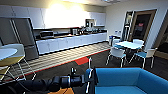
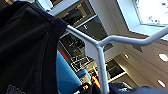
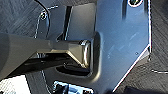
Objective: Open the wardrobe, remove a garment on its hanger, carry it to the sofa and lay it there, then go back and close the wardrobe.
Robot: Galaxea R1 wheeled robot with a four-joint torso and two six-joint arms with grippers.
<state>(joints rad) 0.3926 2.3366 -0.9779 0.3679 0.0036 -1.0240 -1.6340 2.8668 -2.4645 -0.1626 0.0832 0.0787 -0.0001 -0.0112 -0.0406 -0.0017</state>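
Observation:
The blue sofa (image 1: 125, 80) fills the lower right of the head view, close in front of me. My left arm reaches in from the lower left, and its gripper (image 1: 86, 78) is shut on the thin white hanger (image 1: 89, 62), held on edge by the sofa's near arm. The black garment (image 1: 94, 77) hangs from the hanger against that sofa arm. In the left wrist view the garment (image 2: 25, 50) is large and dark, the hanger (image 2: 100, 57) crosses in front of the ceiling, and a piece of the sofa (image 2: 66, 75) shows behind them.
A grey fridge (image 1: 23, 35) stands at the left, beside a long white kitchen counter (image 1: 70, 41). A white table (image 1: 130, 45) with chairs (image 1: 117, 53) is behind the sofa on the right. A round table (image 1: 6, 52) and chair (image 1: 15, 60) stand at the near left.

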